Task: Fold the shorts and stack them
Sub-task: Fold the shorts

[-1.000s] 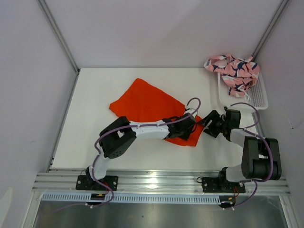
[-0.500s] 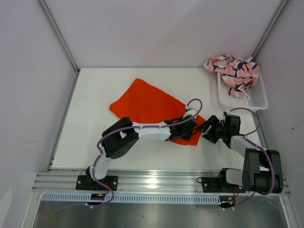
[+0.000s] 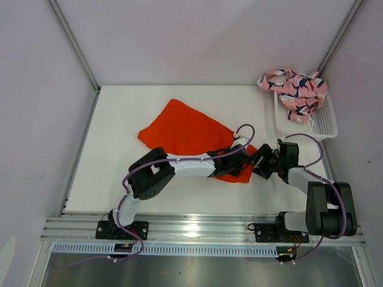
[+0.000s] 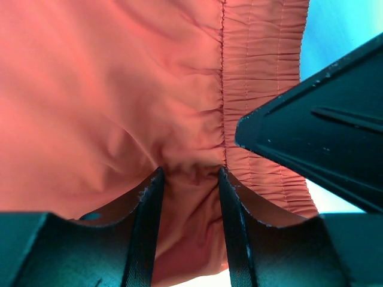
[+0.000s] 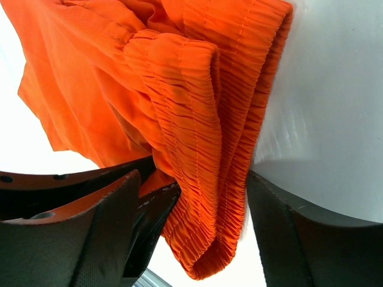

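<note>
orange shorts (image 3: 182,128) are spread mid-frame on the counter (image 3: 114,173), one corner pointing lower right. my left tool (image 4: 188,179) is part open around a bit of fabric right beside the waistband. right tool (image 5: 194,179) has its jaws apart, straddling the folded waistband. pink shorts (image 3: 296,89) sit heaped on the basket (image 3: 328,125), upper right.

Top-down overview, wrist close-ups share orange shorts (image 3: 185,128)
</note>
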